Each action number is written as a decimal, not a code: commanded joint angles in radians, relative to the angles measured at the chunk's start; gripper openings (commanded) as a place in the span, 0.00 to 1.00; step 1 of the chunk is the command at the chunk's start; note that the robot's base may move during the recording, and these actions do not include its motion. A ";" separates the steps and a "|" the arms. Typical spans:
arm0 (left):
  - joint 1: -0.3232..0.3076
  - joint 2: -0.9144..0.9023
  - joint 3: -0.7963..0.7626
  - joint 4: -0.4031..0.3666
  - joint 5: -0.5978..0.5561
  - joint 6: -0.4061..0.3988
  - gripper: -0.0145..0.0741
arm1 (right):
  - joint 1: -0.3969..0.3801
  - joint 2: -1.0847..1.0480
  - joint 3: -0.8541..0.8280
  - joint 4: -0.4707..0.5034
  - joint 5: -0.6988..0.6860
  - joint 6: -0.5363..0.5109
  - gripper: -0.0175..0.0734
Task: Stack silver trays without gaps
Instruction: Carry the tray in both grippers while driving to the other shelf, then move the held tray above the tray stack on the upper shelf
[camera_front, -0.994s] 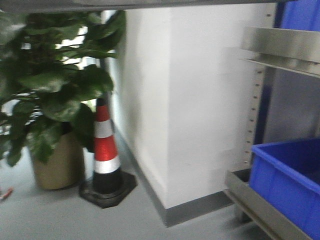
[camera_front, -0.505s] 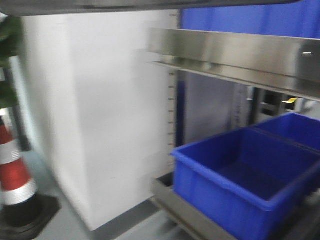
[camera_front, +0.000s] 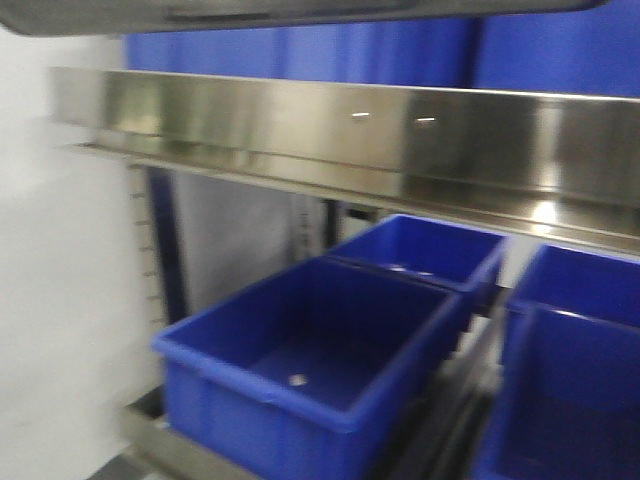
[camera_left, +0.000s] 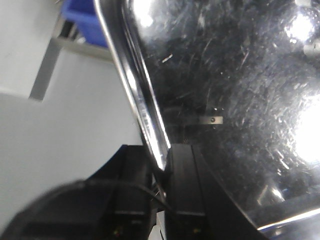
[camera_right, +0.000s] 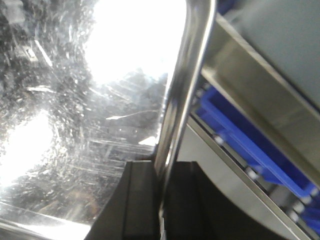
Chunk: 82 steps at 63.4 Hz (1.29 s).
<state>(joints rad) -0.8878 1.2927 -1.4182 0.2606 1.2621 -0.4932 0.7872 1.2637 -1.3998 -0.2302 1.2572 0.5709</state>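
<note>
Two rims pinched tight: you're holding silver tray (camera_left: 240, 75) between left gripper (camera_left: 159, 167) and right gripper (camera_right: 161, 185), long axis probably spanning arms.

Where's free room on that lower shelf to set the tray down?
Little bare shelf: blue bins crowd the lower level, with only a narrow gap between left and right rows. The nearest bin is open, nearly empty. Passage lies between bin tops and the steel rail above. The left pincer and right pincer both clamp the tray.
</note>
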 joint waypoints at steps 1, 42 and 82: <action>-0.019 -0.021 -0.020 -0.012 0.034 0.047 0.11 | 0.005 -0.029 -0.045 -0.020 -0.092 -0.027 0.25; -0.019 -0.021 -0.020 -0.012 0.034 0.047 0.11 | 0.005 -0.029 -0.045 -0.020 -0.092 -0.027 0.25; -0.019 -0.021 -0.020 -0.012 0.034 0.047 0.11 | 0.005 -0.029 -0.045 -0.020 -0.092 -0.027 0.25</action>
<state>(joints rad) -0.8878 1.2927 -1.4164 0.2606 1.2621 -0.4908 0.7872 1.2637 -1.4006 -0.2302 1.2572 0.5693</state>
